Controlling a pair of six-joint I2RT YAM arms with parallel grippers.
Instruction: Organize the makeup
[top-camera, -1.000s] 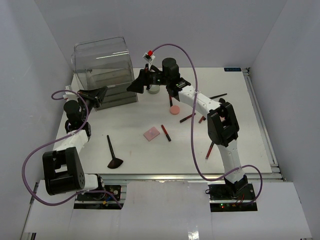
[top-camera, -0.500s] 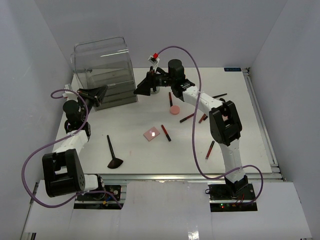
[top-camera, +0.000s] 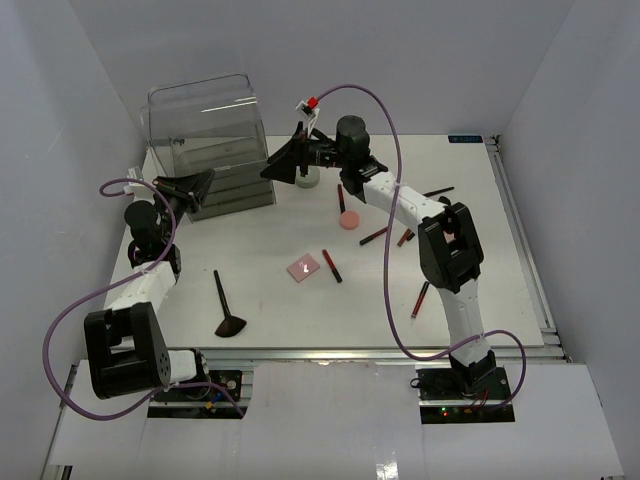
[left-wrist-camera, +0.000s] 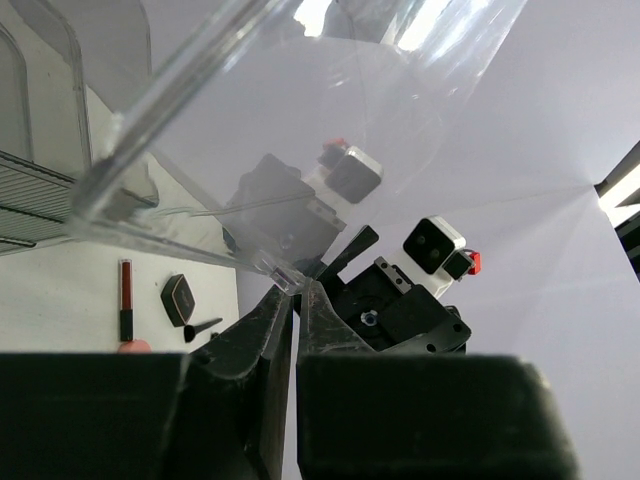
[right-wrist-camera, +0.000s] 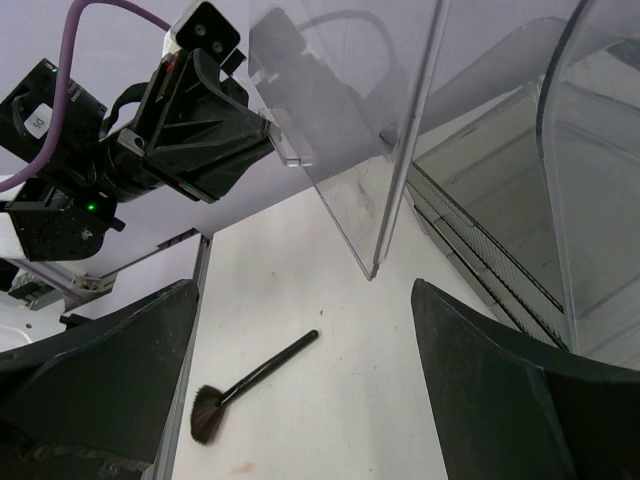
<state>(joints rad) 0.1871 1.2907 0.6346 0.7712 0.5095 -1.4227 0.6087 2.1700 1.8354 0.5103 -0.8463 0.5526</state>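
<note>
While the right gripper (right-wrist-camera: 305, 300) has barely shifted, jaws spread wide, the left gripper (left-wrist-camera: 295, 295) stays pinched on a thin tab (left-wrist-camera: 280, 273) of the tall clear plastic drawer box (top-camera: 205, 125).

No text can be read with certainty. A white sticker (right-wrist-camera: 36, 120) on the left arm (right-wrist-camera: 120, 165) and a blue tag (top-camera: 465, 139) on the table (top-camera: 500, 250) are noted, their characters unresolved.

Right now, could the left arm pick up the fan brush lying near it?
Probably not at once: its fingers are shut on a clear panel. The brush lies uncovered close by, so letting go should free the way.
</note>
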